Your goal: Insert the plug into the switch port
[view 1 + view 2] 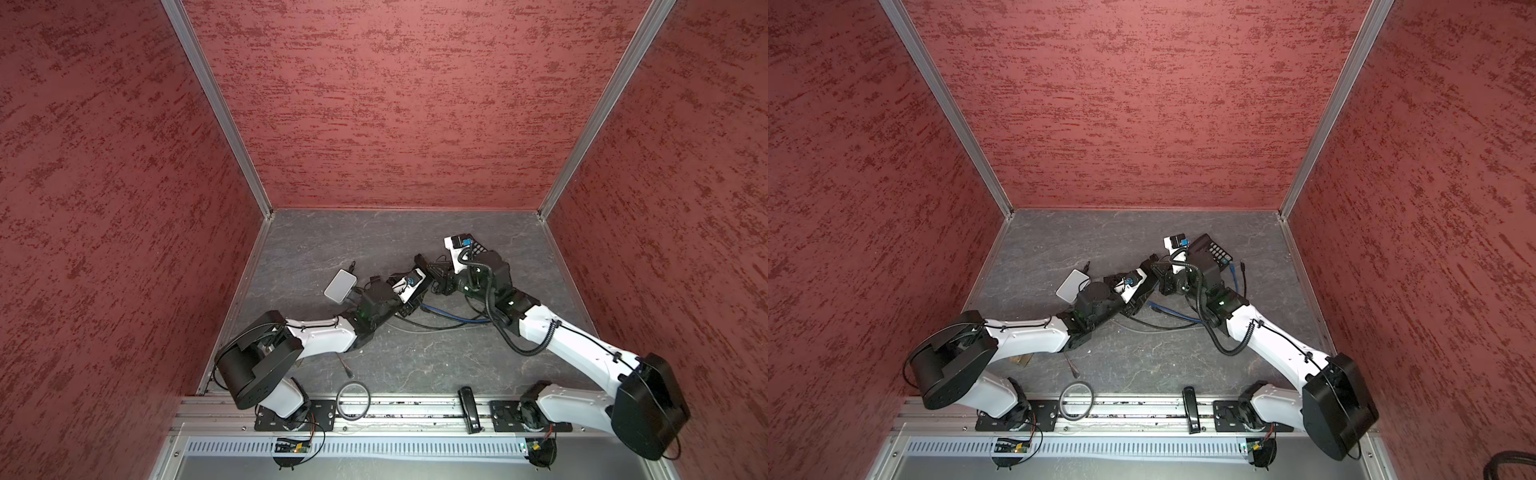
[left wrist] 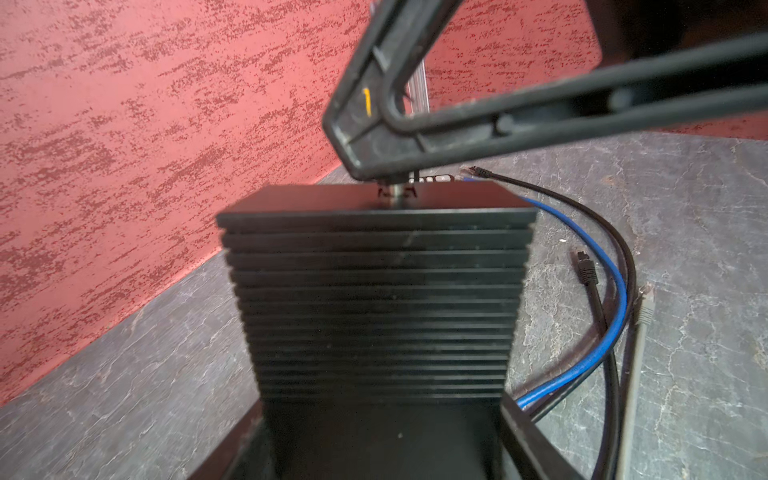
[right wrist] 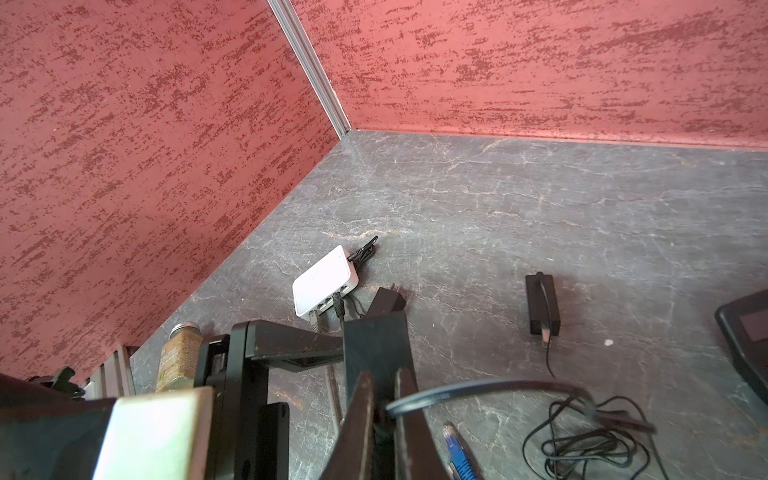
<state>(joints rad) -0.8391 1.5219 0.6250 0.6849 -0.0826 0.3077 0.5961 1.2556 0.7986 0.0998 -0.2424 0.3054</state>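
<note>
Two grips: the right end effector (image 3: 382, 415) is pinched together on a dark cable (image 3: 478, 388), plug hidden, beside the far end of the ribbed black switch (image 2: 374, 299) clamped in the left end effector (image 2: 380, 415). Likely mid-alignment; next, square plug to port, then push.
</note>
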